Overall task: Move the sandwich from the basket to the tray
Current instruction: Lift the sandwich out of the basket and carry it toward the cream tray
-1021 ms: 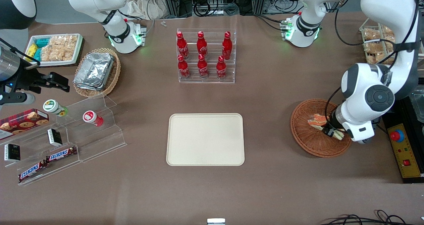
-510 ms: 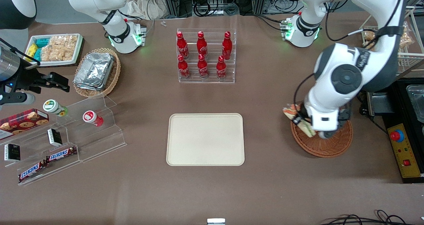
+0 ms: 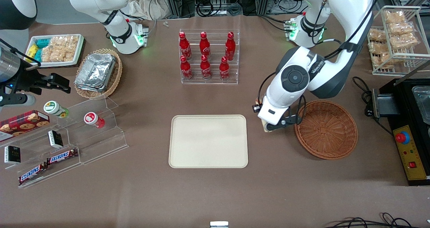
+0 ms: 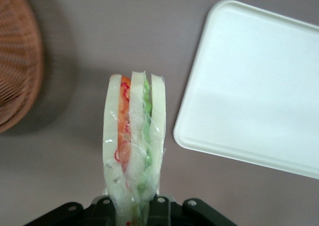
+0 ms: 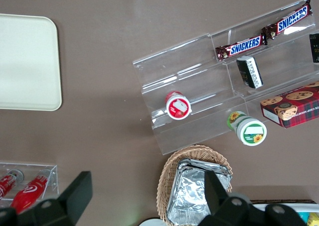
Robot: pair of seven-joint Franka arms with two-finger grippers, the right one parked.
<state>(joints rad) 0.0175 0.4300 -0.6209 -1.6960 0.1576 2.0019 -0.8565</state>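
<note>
Between tray (image 3: 208, 141) and basket (image 3: 326, 129), gripper (image 4: 130, 206) pinches sandwich (image 4: 132, 141); fingertips hidden.

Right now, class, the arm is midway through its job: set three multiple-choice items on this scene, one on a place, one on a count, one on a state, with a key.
1. Where is the gripper?
A. Over bare table between the wicker basket and the cream tray
B. Inside the basket
C. Above the bottle rack

2. How many red cola bottles stand in the clear rack?
A. Four
B. Six
C. Eight

3. What is the state of the sandwich?
A. Lying in the basket
B. Resting on the tray
C. Clamped in the gripper, clear of both

Key: 1 A, the front view shows it between basket and tray. 2 B, two rows of three. 3 C, the wrist view shows the wrapped wedge held over the table, with basket and tray to either side.
</note>
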